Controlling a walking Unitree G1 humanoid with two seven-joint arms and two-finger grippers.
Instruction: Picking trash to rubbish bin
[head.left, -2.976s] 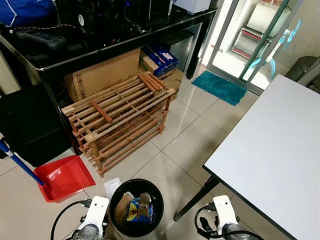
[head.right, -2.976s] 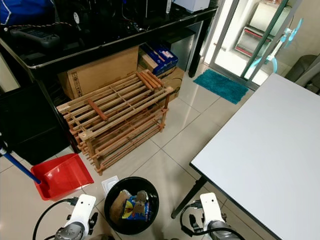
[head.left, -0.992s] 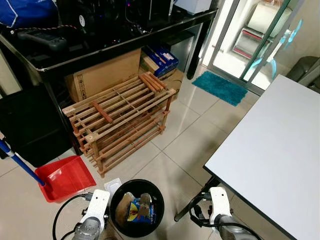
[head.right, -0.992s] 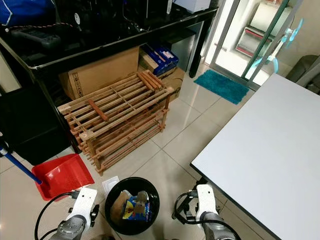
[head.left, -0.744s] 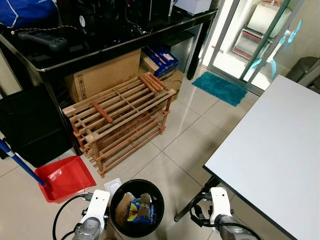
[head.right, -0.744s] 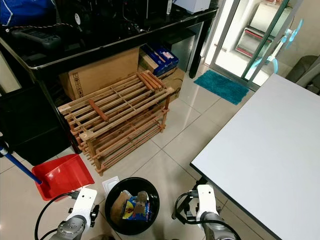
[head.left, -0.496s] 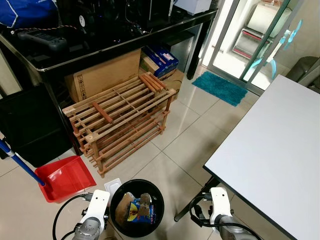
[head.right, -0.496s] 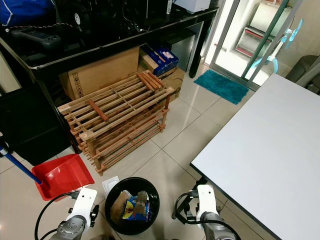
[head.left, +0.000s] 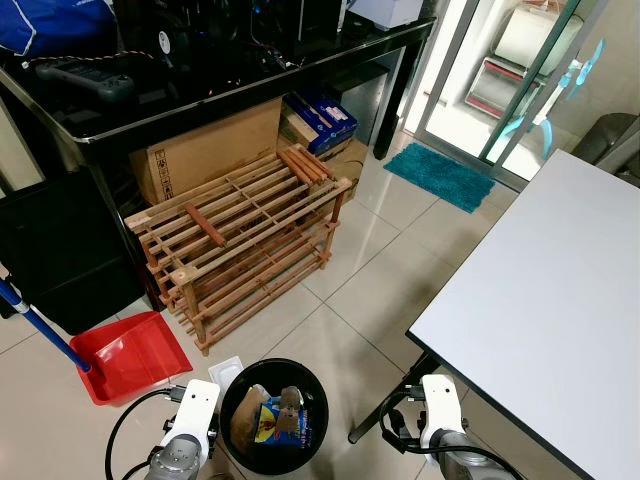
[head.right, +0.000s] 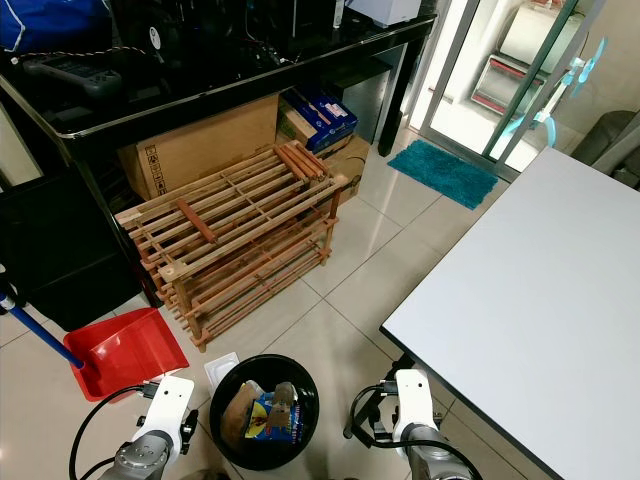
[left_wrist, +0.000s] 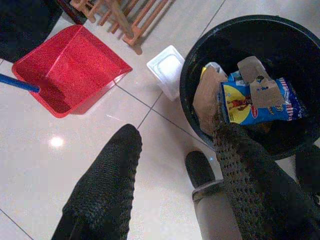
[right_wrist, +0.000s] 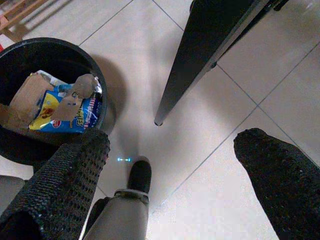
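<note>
A black round rubbish bin (head.left: 232, 400) stands on the tiled floor just in front of me, between my two arms. Inside it lie brown cardboard pieces and a blue-and-yellow snack packet (head.left: 281, 424). My left gripper (left_wrist: 175, 132) hangs open over the floor beside the bin (left_wrist: 189, 75), with nothing between its fingers. My right gripper (right_wrist: 175, 140) is open too, over bare tiles beside a black table leg (right_wrist: 200, 65). A small white plastic tray (left_wrist: 167, 70) lies on the floor against the bin.
A red dustpan (head.left: 130, 355) with a blue handle lies left of the bin. Behind it stands a wooden slatted rack (head.left: 240, 235) under a black desk. A white table (head.left: 540, 310) fills the right side. My own feet (left_wrist: 199, 167) are near the bin.
Almost nothing: my right wrist has shifted slightly left over the three seconds. The bin and its contents lie as before.
</note>
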